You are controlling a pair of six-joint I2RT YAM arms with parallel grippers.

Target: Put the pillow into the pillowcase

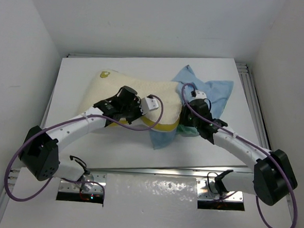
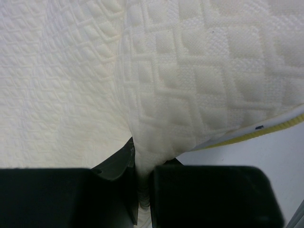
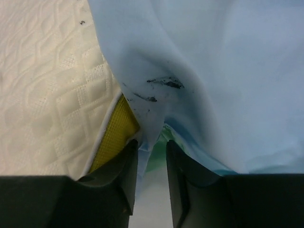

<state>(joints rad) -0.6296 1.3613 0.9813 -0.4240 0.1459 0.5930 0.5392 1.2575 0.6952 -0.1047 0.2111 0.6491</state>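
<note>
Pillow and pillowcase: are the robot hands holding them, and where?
The left gripper pinches a pillow fold near its yellow seam. The pillowcase edge sits inside the right gripper; gripped or not, cannot tell.

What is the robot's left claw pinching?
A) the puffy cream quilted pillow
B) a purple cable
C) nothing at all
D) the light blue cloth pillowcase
A: in the left wrist view, the left gripper is shut on a fold of the cream quilted pillow, whose fabric bunches up out of its grip.
</note>
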